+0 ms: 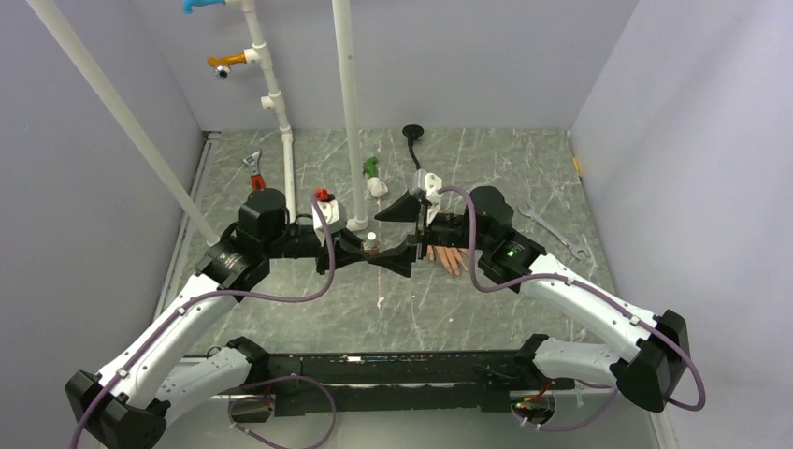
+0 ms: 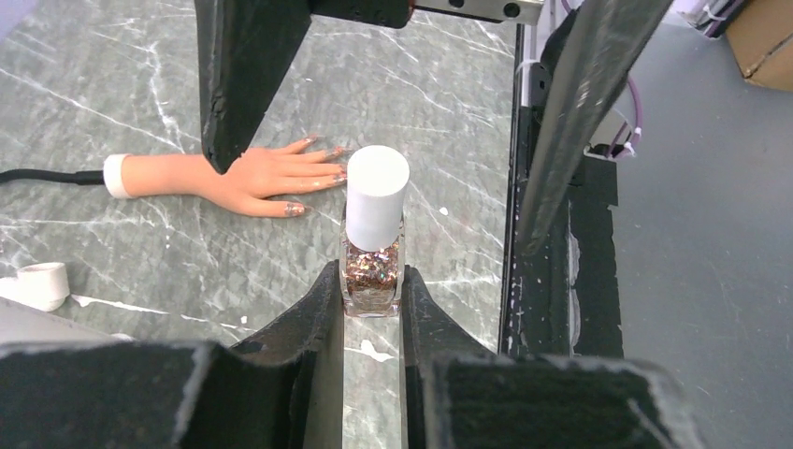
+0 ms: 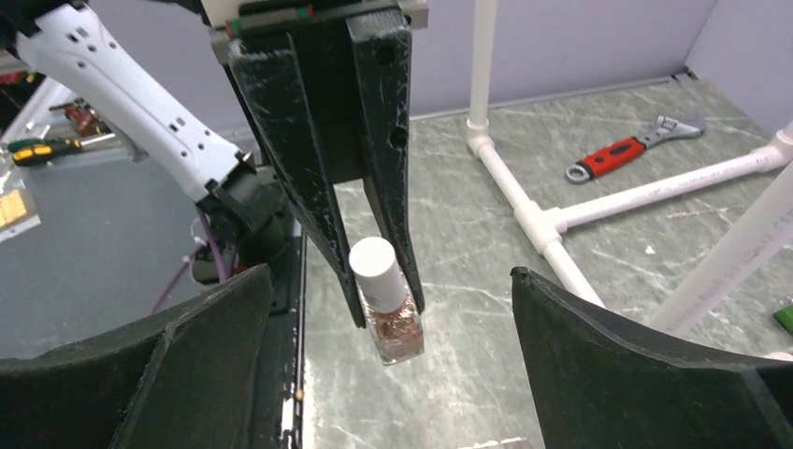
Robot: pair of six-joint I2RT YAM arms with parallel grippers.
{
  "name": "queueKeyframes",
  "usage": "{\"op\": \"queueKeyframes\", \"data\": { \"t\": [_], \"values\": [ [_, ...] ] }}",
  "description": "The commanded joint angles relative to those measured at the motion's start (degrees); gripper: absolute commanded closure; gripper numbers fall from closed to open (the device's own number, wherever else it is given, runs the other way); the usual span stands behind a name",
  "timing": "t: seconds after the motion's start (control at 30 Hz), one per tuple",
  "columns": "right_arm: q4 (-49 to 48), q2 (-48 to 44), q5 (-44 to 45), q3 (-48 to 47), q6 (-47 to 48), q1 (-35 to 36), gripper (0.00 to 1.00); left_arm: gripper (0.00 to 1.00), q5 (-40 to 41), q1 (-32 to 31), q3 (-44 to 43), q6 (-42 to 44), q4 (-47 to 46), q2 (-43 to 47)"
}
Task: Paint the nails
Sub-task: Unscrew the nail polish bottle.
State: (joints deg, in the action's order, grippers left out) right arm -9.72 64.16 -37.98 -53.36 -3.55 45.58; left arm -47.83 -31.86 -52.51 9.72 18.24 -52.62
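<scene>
My left gripper (image 2: pixel 372 301) is shut on the base of a small clear polish bottle (image 2: pixel 373 267) filled with coppery glitter and closed with a white cap (image 2: pixel 376 190). It holds the bottle upright well above the table. My right gripper (image 3: pixel 393 374) is open wide, and its fingers (image 2: pixel 245 84) stand either side of the cap without touching it. The peach mannequin hand (image 2: pixel 248 175) lies flat behind the bottle. Its nails (image 2: pixel 295 209) look glittery. In the top view the two grippers meet at the bottle (image 1: pixel 371 242), with the mannequin hand (image 1: pixel 447 258) under the right wrist.
White PVC pipes (image 1: pixel 348 112) stand behind the grippers. A red-handled wrench (image 1: pixel 253 172) lies at the back left and a silver wrench (image 1: pixel 552 229) at the right. A green tap with a white pipe elbow lies nearby.
</scene>
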Motion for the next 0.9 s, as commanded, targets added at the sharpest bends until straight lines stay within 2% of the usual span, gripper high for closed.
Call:
{"op": "queueKeyframes", "data": {
  "t": [0.0, 0.07, 0.13, 0.3, 0.33, 0.6, 0.73, 0.77, 0.8, 0.87],
  "values": [
    [-8.48, -1.61, -0.88, 0.94, -6.57, 0.43, 0.0, 1.0, 1.93, -0.22, -1.42, -1.36, -3.06, 0.95],
    [-9.93, -1.54, -0.59, 0.96, -6.65, 0.62, 0.0, 1.0, 2.21, -0.21, -1.45, -1.91, -3.32, 1.01],
    [-9.85, -1.22, -0.18, 0.33, -5.91, 0.98, 0.05, 1.0, 2.45, -0.21, -1.05, -2.09, -3.76, 1.41],
    [-10.33, 0.54, -2.39, -0.87, -4.6, 1.37, 0.48, 1.0, 2.9, -0.18, -0.52, -2.4, -4.54, 2.34],
    [-9.89, 0.95, -2.6, -1.13, -4.36, 1.5, 0.51, 1.0, 3.01, -0.2, -0.41, -2.41, -4.66, 2.43],
    [-9.08, 1.64, -0.87, -1.63, -3.52, 2.69, 0.51, 1.0, 2.37, -0.17, -0.51, -2.55, -4.82, 2.52],
    [-9.86, 2.0, -1.33, -1.74, -3.48, 3.04, 0.55, 1.0, 2.67, -0.22, -0.86, -2.01, -3.92, 2.27],
    [-9.88, 2.18, -1.32, -1.84, -3.44, 3.06, 0.59, 1.0, 2.54, -0.19, -0.91, -2.06, -3.89, 2.18],
    [-9.77, 2.38, -1.25, -1.99, -3.4, 3.1, 0.69, 1.0, 2.37, -0.18, -0.92, -2.07, -4.01, 2.22],
    [-9.42, 2.64, -0.48, -2.24, -3.43, 3.11, 0.81, 1.0, 2.24, -0.14, -0.82, -2.08, -4.15, 2.34]
  ]
}}
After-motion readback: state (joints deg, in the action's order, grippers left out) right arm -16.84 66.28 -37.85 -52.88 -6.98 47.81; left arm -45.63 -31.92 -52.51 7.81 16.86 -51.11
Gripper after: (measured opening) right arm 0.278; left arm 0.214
